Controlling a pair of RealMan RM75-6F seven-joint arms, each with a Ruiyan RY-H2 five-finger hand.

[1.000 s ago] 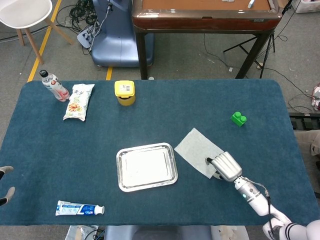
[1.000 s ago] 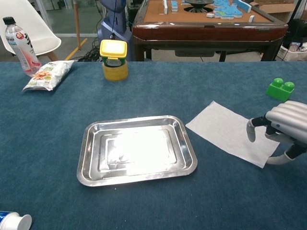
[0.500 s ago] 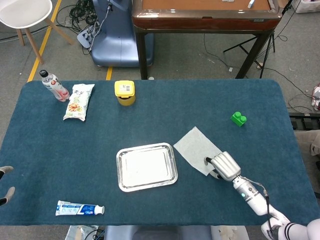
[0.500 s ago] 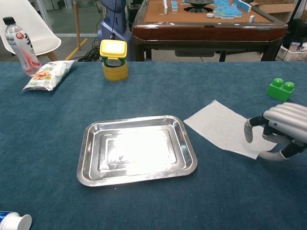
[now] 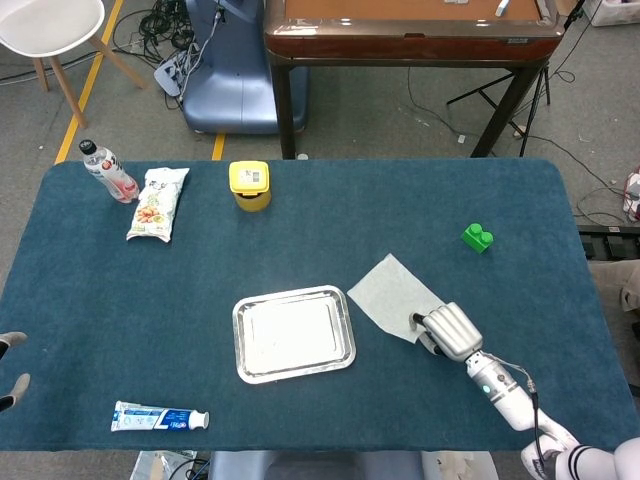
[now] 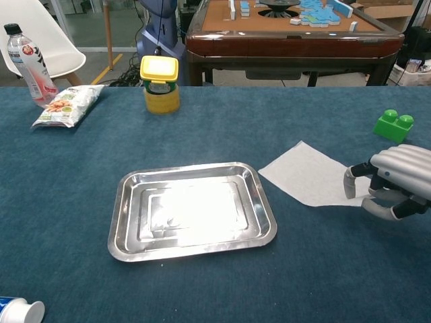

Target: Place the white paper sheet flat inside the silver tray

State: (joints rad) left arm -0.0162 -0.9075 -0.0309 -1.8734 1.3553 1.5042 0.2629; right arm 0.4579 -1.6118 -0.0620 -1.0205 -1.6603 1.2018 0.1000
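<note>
- The white rectangular paper sheet [image 5: 392, 283] [image 6: 308, 173] lies on the desk just right of the silver metal tray [image 5: 293, 333] [image 6: 192, 209], its near right corner lifted and caught in the right hand [image 5: 450, 331] [image 6: 394, 182].
- That hand's fingers [image 6: 349, 183] are curled down onto the sheet's edge, with the thumb beneath, pinching the corner; the rest of the sheet stays flat on the desk, outside the tray.
- The tray sits near the middle of the dark blue cloth-covered desk [image 5: 420, 205].
- Only the left hand's fingertips [image 5: 12, 364] show, at the left edge of the head view, spread and holding nothing.
- A green toy block [image 5: 477, 237] [image 6: 394, 125] lies beyond the right hand.
- A yellow lidded jar [image 5: 249, 185] [image 6: 159, 83] stands at the far edge.
- A snack packet [image 5: 158, 202] and a plastic bottle [image 5: 108, 171] lie far left.
- A toothpaste tube [image 5: 158, 416] lies near the front edge.
</note>
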